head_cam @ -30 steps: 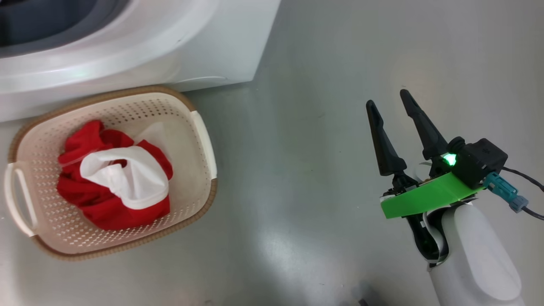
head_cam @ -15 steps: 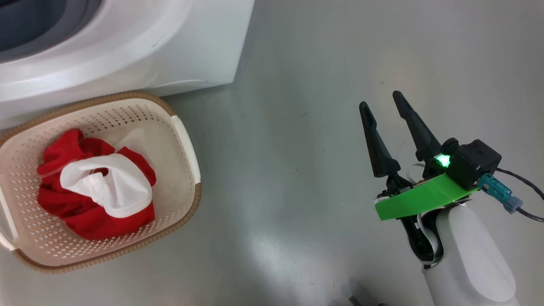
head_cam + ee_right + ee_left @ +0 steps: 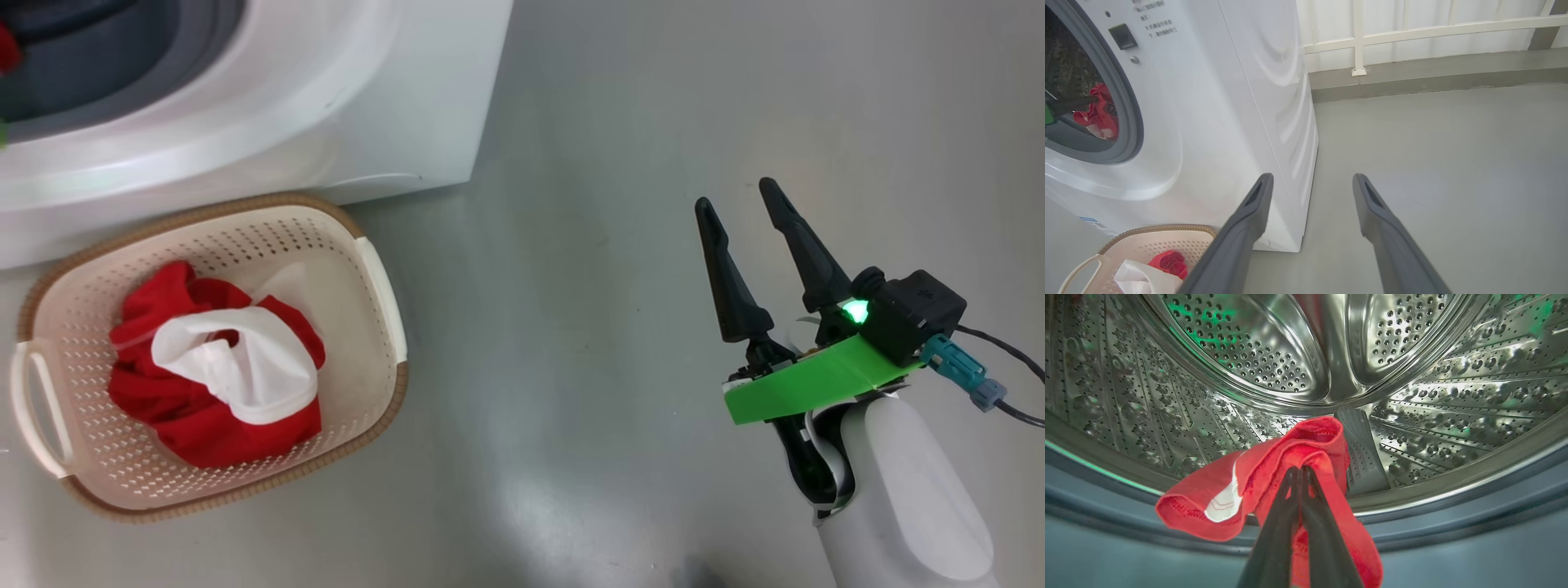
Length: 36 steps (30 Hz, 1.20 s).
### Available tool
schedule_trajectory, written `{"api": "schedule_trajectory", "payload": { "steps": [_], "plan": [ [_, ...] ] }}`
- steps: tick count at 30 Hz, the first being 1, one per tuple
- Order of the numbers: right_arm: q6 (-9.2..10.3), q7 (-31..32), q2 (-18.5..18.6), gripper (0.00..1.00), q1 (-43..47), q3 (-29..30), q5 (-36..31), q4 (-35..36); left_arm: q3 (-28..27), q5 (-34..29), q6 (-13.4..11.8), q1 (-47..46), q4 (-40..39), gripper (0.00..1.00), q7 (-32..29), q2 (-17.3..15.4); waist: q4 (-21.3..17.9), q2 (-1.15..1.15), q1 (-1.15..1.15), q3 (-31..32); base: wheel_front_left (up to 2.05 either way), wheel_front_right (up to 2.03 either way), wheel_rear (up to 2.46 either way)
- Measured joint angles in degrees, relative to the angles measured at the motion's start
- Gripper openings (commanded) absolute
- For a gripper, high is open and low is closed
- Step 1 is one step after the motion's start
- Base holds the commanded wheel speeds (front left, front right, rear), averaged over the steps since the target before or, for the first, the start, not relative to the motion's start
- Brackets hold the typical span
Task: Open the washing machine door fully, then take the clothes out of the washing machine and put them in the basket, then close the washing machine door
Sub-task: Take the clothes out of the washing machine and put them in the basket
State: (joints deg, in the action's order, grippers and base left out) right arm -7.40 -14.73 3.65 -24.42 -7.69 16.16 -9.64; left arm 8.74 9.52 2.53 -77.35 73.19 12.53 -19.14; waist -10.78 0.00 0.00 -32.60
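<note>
Left hand [image 3: 1299,469]: pressed together, pinching red garment [image 3: 1314,437] at drum [image 3: 1249,355] mouth.
Right hand [image 3: 735,193]: spread, empty, above floor [image 3: 571,245], 3 o'clock.
Basket [image 3: 398,388]: 8 o'clock, just beside washing machine [image 3: 392,98], holding red-and-white clothes [image 3: 212,367].

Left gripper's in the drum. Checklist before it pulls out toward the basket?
1. Grip: left gripper shut on red fabric garment: ok.
2. Garment free of shiny perforated steel drum and grey rubber gasket: cannot tell.
3. Target: cream perforated plastic basket on the floor in front of big white washing machine: ok.
4. Space in basket beside red-and-white clothes: ok.
5. Idle right gripper open, empty, off to the side over grey floor: ok.
</note>
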Motion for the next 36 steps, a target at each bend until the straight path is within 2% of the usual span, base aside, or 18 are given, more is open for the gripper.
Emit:
{"api": "schedule_trajectory", "payload": {
  "steps": [6, 15, 24, 36],
  "plan": [
    [0.00, 0.00, 0.34, 1.00, 1.26, 0.79, 0.00, -0.13, -1.81, 2.38, 1.33, 4.21, -4.21, 0.00, 1.76, 1.00, 1.11, 0.00, 0.00, 2.03, 0.00, 0.00, 0.00],
    [0.00, 0.00, 1.41, 1.00, 2.62, 1.21, 0.00, -0.19, -7.57, 4.81, 1.81, 15.24, -24.59, 0.00, 1.93, 2.20, 3.07, 0.00, 0.00, 4.44, 0.00, 0.00, 0.00],
    [0.00, 0.00, 2.12, 1.00, 3.92, 1.46, 0.00, -0.10, -14.27, 4.38, 2.88, 27.60, -45.17, 0.00, 1.93, 6.52, 5.27, 0.00, 0.00, 6.55, 0.00, 0.00, 0.00],
    [0.00, 0.00, 2.99, 1.00, 5.33, 2.10, 0.00, 0.04, -20.78, 3.12, 4.35, 39.21, -68.68, 0.00, 2.26, 12.77, 7.07, 0.00, 0.00, 8.46, 0.00, 0.00, 0.00]
  ]
}}
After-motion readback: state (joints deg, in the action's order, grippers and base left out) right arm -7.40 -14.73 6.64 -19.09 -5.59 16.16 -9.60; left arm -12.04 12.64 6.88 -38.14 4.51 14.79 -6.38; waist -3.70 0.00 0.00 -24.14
